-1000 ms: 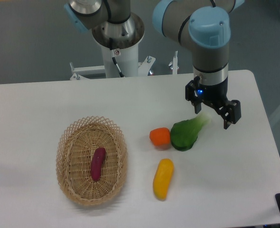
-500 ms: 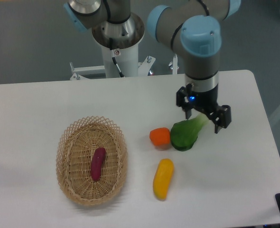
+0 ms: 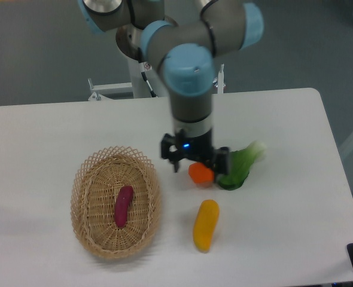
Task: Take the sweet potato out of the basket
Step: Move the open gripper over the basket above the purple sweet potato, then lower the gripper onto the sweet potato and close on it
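Travel is the news: within the last second the arm has swung from the right side of the table, where it hung beyond the green leafy vegetable, to a spot over the round orange vegetable. The gripper now sits just beside the basket, at about 3 o'clock from its rim. Its fingers stand spread apart and carry nothing. Nothing on the table has shifted during that swing.

For the task this reads as the approach leg, well advanced but not finished. The sweet potato lies in the middle of the basket floor, long axis running roughly 12 to 6 o'clock, untouched. From the gripper it lies at about 8 o'clock, so a further leg to the left and toward the camera remains before any descent.

Room looks fair. The sweet potato rests alone, with bare weave on both long sides, so spread fingers could probably straddle it across its narrow width. The raised lattice rim is the main edge to mind: a low crossing from 3 o'clock could clip it, so height is best kept until past it. The yellow vegetable, at 5 o'clock from the gripper, lies apart from the basket and off the likely path. Table borders are well away from the basket on every side except the near one.
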Robot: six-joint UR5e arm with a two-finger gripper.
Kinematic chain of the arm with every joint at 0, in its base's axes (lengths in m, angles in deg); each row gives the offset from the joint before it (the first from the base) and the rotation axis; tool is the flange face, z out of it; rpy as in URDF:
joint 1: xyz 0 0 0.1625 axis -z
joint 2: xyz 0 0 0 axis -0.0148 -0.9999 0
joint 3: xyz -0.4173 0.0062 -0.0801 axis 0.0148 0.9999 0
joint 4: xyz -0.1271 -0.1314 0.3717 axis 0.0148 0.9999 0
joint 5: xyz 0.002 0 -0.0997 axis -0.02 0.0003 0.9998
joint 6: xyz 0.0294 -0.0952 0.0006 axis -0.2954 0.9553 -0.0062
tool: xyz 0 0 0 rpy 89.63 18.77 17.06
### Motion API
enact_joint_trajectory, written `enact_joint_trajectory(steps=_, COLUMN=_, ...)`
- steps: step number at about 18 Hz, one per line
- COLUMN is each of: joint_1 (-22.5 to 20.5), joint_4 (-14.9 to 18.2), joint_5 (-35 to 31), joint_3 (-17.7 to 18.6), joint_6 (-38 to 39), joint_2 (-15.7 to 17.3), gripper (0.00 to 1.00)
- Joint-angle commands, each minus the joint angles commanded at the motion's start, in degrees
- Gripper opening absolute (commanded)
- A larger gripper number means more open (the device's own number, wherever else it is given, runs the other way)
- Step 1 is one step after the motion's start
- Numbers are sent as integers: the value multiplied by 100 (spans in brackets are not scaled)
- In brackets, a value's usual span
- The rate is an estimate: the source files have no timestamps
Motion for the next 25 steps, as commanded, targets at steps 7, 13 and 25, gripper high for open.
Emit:
enact_joint_trajectory(steps=7, joint_1=660, joint_4=-527, joint_5=54, joint_3=396, joint_6=590, joint_2=-325, gripper=100)
enact_joint_trajectory(steps=13, joint_1=863, joint_4=-1116, joint_5=36, joint_3=537, joint_6=783, joint_2=-659, gripper=100)
enact_joint_trajectory(steps=25, joint_1=863, joint_4=-1196, joint_5=-25, joint_3=695, joint_6=739, joint_2=-967, gripper=100)
